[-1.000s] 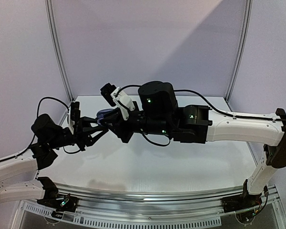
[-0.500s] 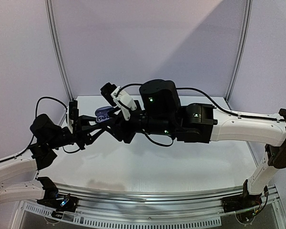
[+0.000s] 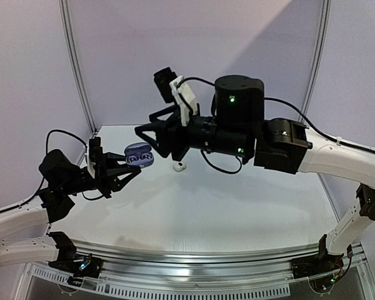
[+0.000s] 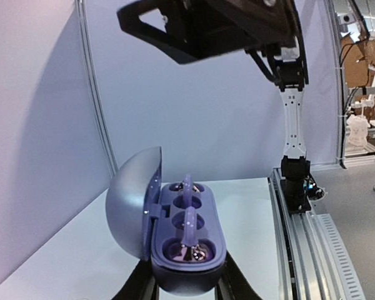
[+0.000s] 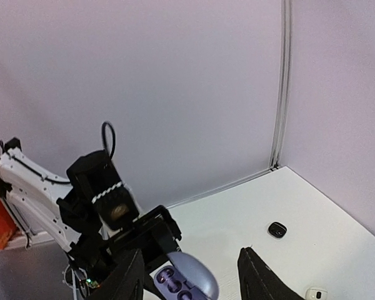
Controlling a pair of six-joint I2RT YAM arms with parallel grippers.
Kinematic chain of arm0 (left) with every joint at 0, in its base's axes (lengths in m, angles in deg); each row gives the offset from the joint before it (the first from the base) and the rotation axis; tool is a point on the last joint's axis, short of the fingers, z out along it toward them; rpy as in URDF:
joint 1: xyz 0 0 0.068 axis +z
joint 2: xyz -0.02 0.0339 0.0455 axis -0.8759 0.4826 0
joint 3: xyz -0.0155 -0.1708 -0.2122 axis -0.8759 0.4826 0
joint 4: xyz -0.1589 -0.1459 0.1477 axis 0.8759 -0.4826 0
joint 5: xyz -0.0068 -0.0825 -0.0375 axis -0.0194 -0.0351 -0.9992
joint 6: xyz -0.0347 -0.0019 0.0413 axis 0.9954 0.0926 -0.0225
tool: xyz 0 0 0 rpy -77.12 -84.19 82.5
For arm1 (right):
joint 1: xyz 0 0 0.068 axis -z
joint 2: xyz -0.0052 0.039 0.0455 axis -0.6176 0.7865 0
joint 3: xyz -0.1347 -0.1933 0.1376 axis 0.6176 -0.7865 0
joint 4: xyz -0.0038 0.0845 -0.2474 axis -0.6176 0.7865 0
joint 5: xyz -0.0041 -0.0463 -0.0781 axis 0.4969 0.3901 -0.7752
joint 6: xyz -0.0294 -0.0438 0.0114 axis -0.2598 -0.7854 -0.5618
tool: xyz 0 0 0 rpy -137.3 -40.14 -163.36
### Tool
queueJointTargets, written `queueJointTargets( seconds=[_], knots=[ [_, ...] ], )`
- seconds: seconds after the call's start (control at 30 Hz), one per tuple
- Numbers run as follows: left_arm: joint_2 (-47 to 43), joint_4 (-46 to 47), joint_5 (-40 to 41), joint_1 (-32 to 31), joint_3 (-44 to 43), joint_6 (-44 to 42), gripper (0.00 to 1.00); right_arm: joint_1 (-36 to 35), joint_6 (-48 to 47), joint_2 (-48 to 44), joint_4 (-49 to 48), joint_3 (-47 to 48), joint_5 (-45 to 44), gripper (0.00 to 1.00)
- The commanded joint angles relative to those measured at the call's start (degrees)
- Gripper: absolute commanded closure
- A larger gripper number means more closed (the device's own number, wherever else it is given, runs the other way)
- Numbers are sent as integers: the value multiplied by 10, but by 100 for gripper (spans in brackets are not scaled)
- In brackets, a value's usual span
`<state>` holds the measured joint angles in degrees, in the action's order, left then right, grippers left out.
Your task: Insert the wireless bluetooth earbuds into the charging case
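Above the back-left part of the smooth white table, the left gripper is closed on a charging case. Its 2 black fingers pinch the rounded lower shell from either side and hold it clear of the surface. From the left wrist view the case is a glossy, pebble-shaped shell in pale lavender, and it stands open. The domed lid is swung out to the left on its hinge, mirror-smooth on the outside. The flat inner face of the base shows a row of round, darker wells. 2 lavender-grey earbuds sit in those wells, one behind the other, each with a slim curved stem rising above the face. The nearer one has a small shiny metallic spot at its foot. The right gripper hangs higher than the case and a little to its right, apart from it. Its matte black angular jaws are spread wide with nothing between them, and its wrist view looks down between both fingers onto the lid and the wells. A small white block with a dark spot on top lies loose on the table just right of the case, under the right arm. The right wrist view also shows a tiny black block, glossy and rounded, lying alone on the table toward the corner where a slim metal post stands.
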<state>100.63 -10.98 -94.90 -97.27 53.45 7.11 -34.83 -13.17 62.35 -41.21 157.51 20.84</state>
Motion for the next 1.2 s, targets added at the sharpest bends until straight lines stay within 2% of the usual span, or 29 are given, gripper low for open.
queueJointTargets(
  seconds=[0.0,0.17,0.4,0.63,0.77,0.9,1.03,1.1,1.17],
  knots=[
    [-10,-59,-23,-10,-1,-161,100,19,82,-11,58,24,-26,48],
    [-17,-96,-49,-10,-9,-272,100,33,147,58,199,92,-28,50],
    [-24,-118,-44,-11,-14,-337,100,33,131,150,280,178,93,52],
    [-25,-119,-14,-10,-20,-304,100,28,126,153,284,167,158,57],
    [-24,-118,-14,-9,-19,-265,100,25,127,128,282,145,124,55],
    [-12,-118,-15,-8,-23,-128,100,36,131,89,273,123,71,46],
    [14,-91,-25,8,-10,117,100,50,139,7,200,29,43,31],
    [39,-62,-32,30,10,270,100,58,156,-28,163,-24,27,20],
    [70,-42,-30,64,30,378,100,61,175,-61,145,-64,-5,13]
  ],
)
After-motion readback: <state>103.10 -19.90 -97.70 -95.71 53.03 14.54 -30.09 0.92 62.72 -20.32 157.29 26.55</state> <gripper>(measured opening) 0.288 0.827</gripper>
